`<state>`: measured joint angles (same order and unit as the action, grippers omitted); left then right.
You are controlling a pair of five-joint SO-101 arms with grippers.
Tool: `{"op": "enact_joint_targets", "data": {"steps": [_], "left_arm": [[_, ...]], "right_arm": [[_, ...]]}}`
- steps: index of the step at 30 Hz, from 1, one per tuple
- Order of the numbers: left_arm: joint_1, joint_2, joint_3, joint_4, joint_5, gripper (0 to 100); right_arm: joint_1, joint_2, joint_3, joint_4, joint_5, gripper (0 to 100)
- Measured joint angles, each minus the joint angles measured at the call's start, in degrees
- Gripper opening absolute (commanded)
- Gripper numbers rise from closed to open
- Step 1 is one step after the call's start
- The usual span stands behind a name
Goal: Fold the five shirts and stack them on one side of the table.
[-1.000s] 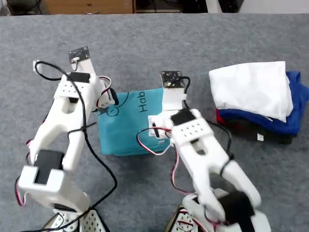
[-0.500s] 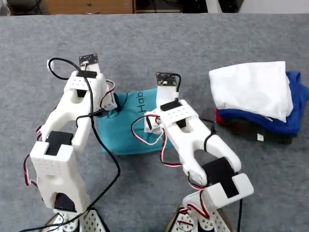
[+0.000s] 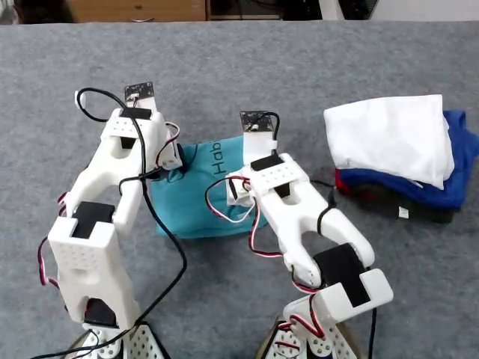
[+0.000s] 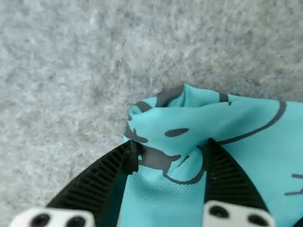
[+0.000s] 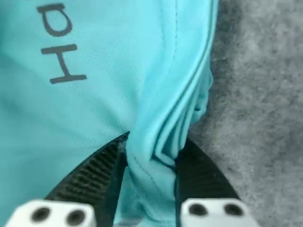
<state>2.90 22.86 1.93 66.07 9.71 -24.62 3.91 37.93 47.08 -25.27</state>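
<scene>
— Two grippers are working on the same teal shirt [image 3: 196, 206], are they?

— Both, yes. Starting at the left, the left gripper [image 4: 169, 147] is held part open around the shirt's bunched corner. Its fingers [image 4: 102, 177] are standing apart around a fold of printed cloth that is puckering up between them.

— And the shirt itself?

— It is lying folded on the grey table [image 3: 224, 67], around the middle, stretching from one gripper to the other.

— What is the right one doing?

— The right gripper [image 5: 154, 142] is biting onto the opposite side. Its fingers [image 5: 94, 170] are squeezing the layered edge of the fold, with several plies showing between them.

— Anything further right?

— Well apart from the teal one, a stack is sitting near the table's right edge. A white shirt [image 3: 389, 138] is lying on top, and a blue shirt [image 3: 460, 164] is poking out under it. A sliver of a red shirt [image 3: 341, 179] is showing below, and a black shirt [image 3: 374, 200] is lying at the bottom.
</scene>
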Motion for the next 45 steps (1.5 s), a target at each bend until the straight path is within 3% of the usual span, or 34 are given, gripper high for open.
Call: {"op": "enact_joint_targets", "data": {"steps": [4,10,20,31,34,38,45], "left_arm": [[0.00,0.09,-2.37,3.08,-1.67,22],[-0.62,0.09,-3.16,3.52,-2.73,22],[-5.63,0.88,-3.25,3.52,-8.53,22],[-2.90,0.62,1.41,-2.37,-4.40,22],[-2.90,0.62,1.41,-3.43,-1.85,16],[-1.67,0.53,1.49,-5.54,-0.53,1],[-0.44,0.62,0.79,-9.14,0.44,2]], "right_arm": [[0.00,0.09,-0.18,0.00,0.00,9.8],[0.00,0.09,-0.18,0.00,0.00,0.8],[0.09,0.09,-0.18,0.00,1.41,0.5],[0.09,0.79,-3.25,3.16,1.85,0.5],[0.00,0.88,-5.19,4.84,1.85,0.5],[0.00,0.88,-7.82,5.45,1.85,0.5],[-0.09,0.88,-15.91,11.69,3.87,0.4]]}}
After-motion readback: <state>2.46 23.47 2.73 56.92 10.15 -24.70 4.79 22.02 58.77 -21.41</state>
